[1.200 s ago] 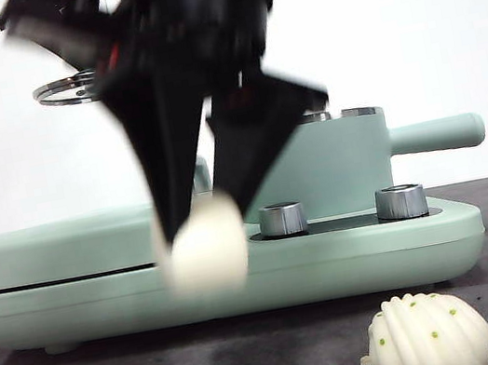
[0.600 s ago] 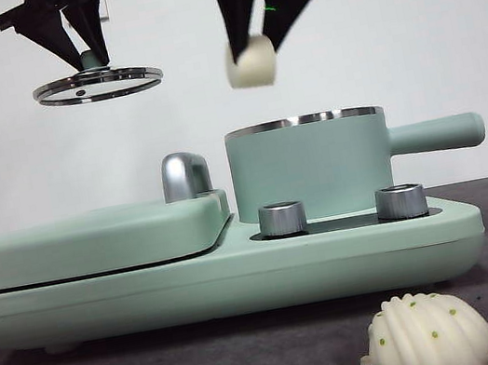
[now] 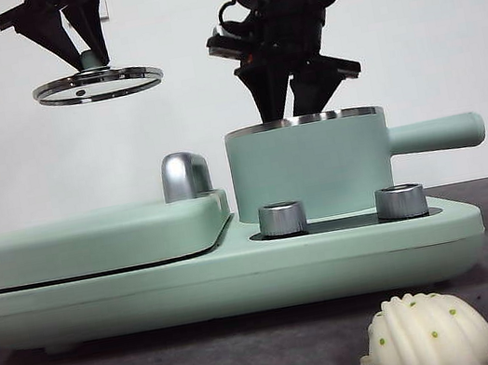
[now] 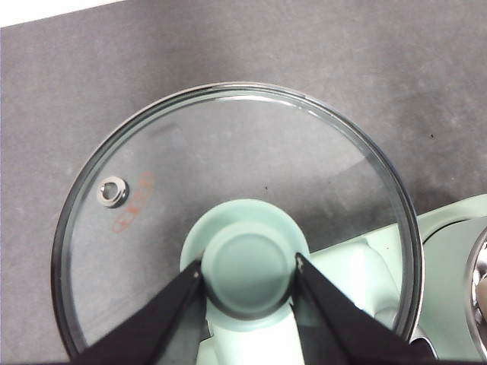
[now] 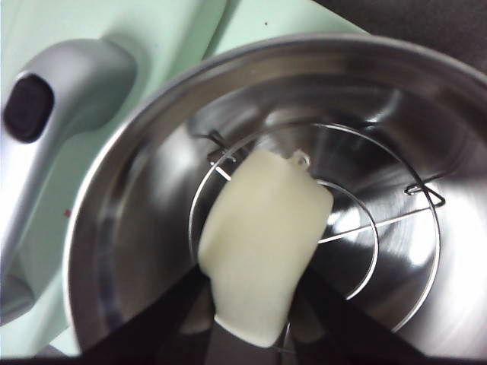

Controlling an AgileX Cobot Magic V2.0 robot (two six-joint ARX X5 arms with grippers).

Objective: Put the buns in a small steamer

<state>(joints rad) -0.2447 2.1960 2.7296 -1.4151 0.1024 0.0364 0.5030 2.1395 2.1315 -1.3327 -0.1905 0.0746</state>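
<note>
My right gripper (image 3: 292, 103) reaches down into the open mouth of the mint-green small steamer (image 3: 309, 166), its tips at the steel rim. In the right wrist view that gripper (image 5: 255, 281) is shut on the plain cream bun (image 5: 262, 243), which hangs inside the pot just above the wire rack (image 5: 388, 228). In the front view this bun is hidden. The ridged bun with green dots (image 3: 427, 335) lies on the table at the front right. Up at the left, my left gripper (image 3: 81, 50) is shut on the green knob (image 4: 249, 266) of the glass lid (image 3: 97, 83).
The steamer stands on a mint-green base (image 3: 223, 276) with two chrome dials (image 3: 282, 218). Left of the pot is a flat covered griddle section (image 3: 94, 242) with a chrome handle (image 3: 184, 174). The steamer's straight handle (image 3: 434, 135) points right. The tabletop is dark grey.
The right gripper carried the plain bun up from in front of the appliance, over the pot, and has now lowered it into the pot's mouth. The left gripper and lid stayed still.
</note>
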